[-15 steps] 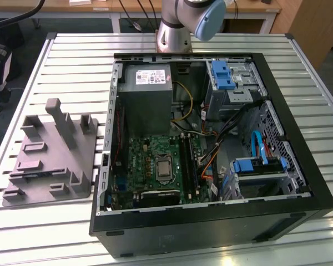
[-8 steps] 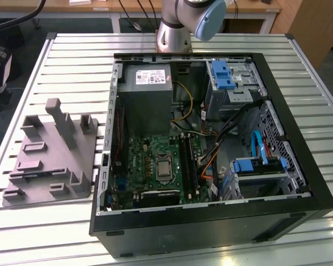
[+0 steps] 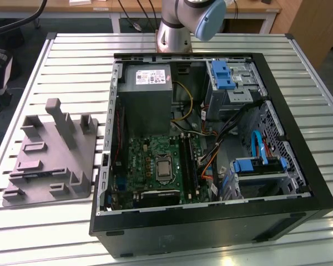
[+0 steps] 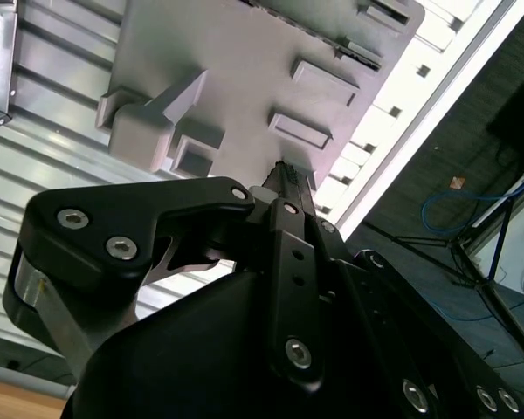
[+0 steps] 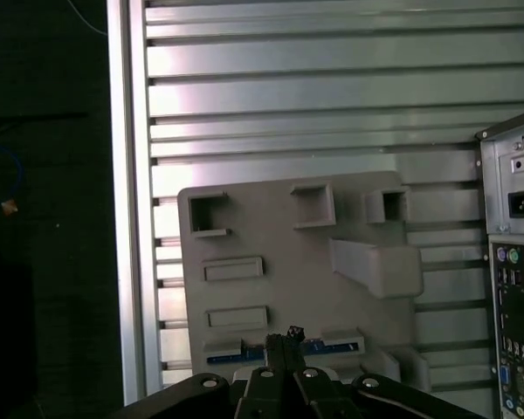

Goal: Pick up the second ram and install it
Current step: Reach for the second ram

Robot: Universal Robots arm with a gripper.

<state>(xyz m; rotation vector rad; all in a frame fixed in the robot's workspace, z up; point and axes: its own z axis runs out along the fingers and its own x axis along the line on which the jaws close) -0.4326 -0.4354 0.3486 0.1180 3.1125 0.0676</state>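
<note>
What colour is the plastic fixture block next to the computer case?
Plain light grey all over; the first wrist view shows the fixture block best.

Exterior view is lit evenly from above; slatted table point(image 3: 72, 61) bright, computer case point(image 3: 211, 227) interior shaded. In second wrist view, table edge is washed out by glare, gripper point(image 4: 290, 171) rendered near-black.

The fixture block point(image 3: 50, 155) lies on the tabletop point(image 3: 211, 41), just beside the open computer case point(image 3: 211, 221), at the exterior view's left. A memory stick point(image 5: 227, 357) sits in one of the block's slots.
</note>
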